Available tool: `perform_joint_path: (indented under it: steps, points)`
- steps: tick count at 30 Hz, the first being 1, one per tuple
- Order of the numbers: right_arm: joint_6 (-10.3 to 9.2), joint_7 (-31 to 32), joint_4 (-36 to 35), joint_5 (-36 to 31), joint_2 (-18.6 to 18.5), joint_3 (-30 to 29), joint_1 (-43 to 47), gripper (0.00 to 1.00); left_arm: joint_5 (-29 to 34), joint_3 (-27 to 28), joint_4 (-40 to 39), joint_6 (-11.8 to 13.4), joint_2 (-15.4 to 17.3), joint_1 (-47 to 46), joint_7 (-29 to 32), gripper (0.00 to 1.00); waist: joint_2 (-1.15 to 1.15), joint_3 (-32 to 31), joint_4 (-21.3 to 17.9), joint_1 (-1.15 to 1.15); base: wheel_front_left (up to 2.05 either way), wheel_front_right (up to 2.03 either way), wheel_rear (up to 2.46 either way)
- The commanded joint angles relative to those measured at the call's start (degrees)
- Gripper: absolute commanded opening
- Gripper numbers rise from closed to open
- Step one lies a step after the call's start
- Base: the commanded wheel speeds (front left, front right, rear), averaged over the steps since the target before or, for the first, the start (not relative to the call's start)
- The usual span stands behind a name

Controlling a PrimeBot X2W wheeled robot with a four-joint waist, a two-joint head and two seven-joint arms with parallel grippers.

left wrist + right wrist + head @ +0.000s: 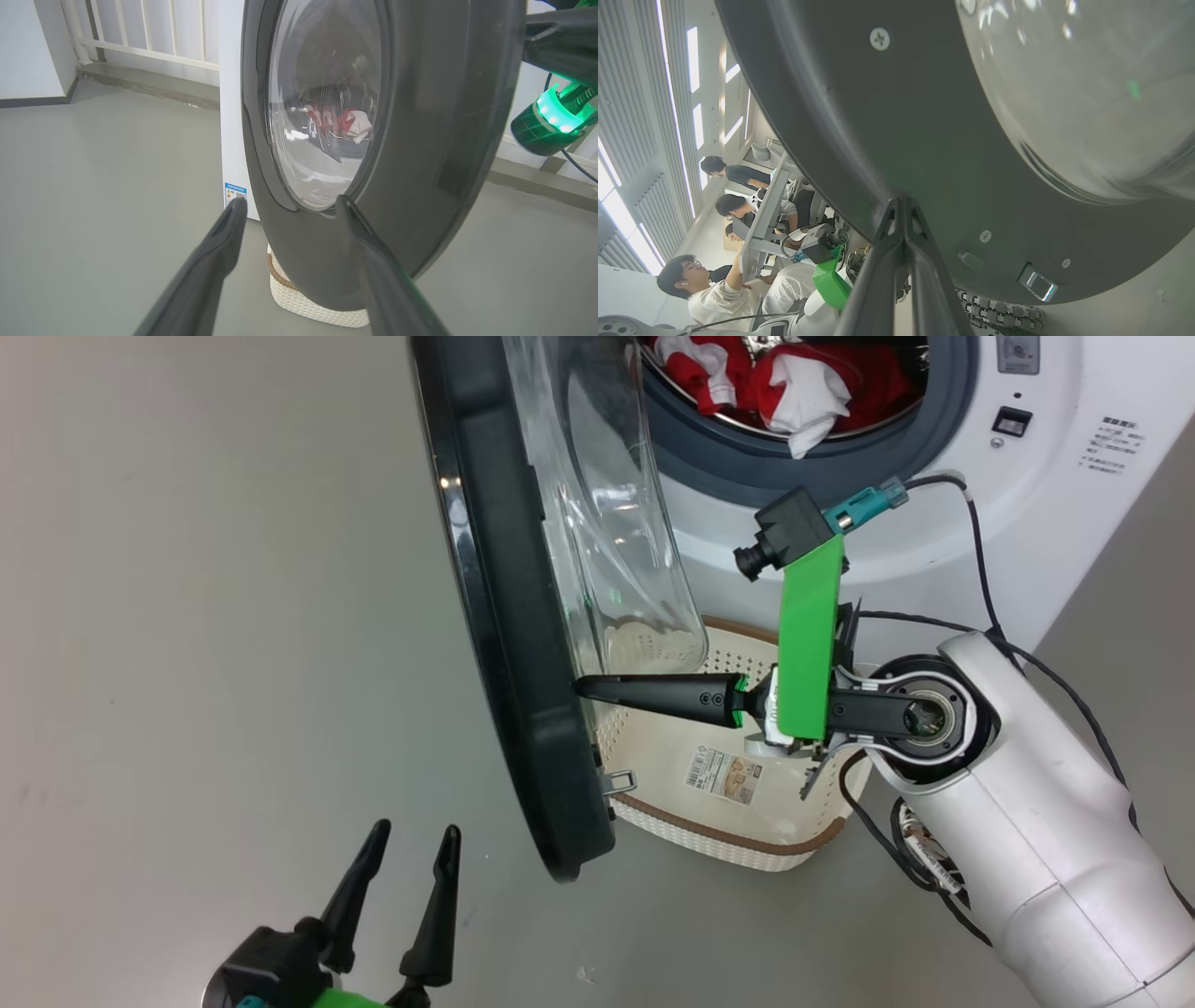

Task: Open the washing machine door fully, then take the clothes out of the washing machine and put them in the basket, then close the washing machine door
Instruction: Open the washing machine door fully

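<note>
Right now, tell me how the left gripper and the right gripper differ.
The left gripper is open; the right gripper is shut. The left gripper is clear of the washing machine door, outside it; the right gripper's tips meet its inner face. Both hold nothing.

Matte grey floor [187,616], white slatted railing [149,28] along the wall, several people [710,298] beside a desk [759,226]
</note>
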Motion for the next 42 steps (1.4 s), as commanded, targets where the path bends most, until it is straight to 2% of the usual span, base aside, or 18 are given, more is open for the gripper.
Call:
perform_joint_path:
  steps: [1,12,19,31,36,37,38,39,40,42]
  points:
    - [0.29,-1.0,-1.8,-0.8,1.8,0.7,0.6,0.0,-0.3,2.1,-1.7,0.4,0.8,-0.3,-0.7,1.0,0.0,-0.1,0.6,0.0,0.0,0.0,0.0]
    - [0.29,-4.6,-2.1,-3.6,2.5,2.4,0.9,0.0,-0.7,2.3,-2.4,0.9,0.8,-0.1,-0.7,1.0,0.0,-0.4,3.3,0.0,0.0,0.0,0.0]
    - [0.29,-7.6,-1.8,-5.2,3.0,4.9,0.3,0.0,-1.0,3.6,-3.4,1.7,0.8,0.2,-0.7,1.0,0.0,0.0,3.8,0.0,0.0,0.0,0.0]
    - [0.29,-10.8,-0.7,-4.2,3.7,8.8,-1.4,0.0,-1.3,4.8,-4.2,2.2,0.8,0.4,-0.7,1.0,0.0,0.5,4.1,0.0,0.0,0.0,0.0]
    - [0.29,-12.4,-0.2,-3.5,3.0,8.6,-0.9,0.0,-1.0,4.8,-3.9,2.2,0.8,0.5,-0.7,1.0,0.0,-0.1,3.9,0.0,0.0,0.0,0.0]
    - [0.29,-13.0,-0.1,-3.5,2.8,8.4,-0.7,0.23,-0.9,4.8,-3.8,2.2,0.8,0.5,-0.7,1.0,0.0,-0.3,3.8,0.0,0.0,0.0,0.0]
    - [0.29,-13.8,0.1,-3.5,2.5,8.1,-0.4,0.54,-0.9,4.8,-3.6,2.1,0.8,0.4,-0.7,1.0,0.0,-0.5,3.7,0.0,0.0,0.0,0.0]
    - [0.29,-13.8,0.1,-3.5,2.5,8.1,-0.4,0.54,-0.9,4.8,-3.6,2.1,0.8,0.4,-0.7,1.0,0.0,-0.5,3.7,0.0,0.0,0.0,0.0]
    - [0.29,-14.6,0.2,-3.7,2.1,7.8,-0.1,1.0,-0.8,4.9,-3.3,2.0,0.8,0.4,-0.7,1.0,0.0,-0.7,3.7,0.0,0.0,0.0,0.0]
    - [0.29,-16.1,0.5,-4.0,1.2,7.5,0.9,1.0,-0.6,5.0,-2.7,1.7,0.8,0.3,-0.7,1.0,0.0,-1.3,3.5,0.0,0.0,0.0,0.0]
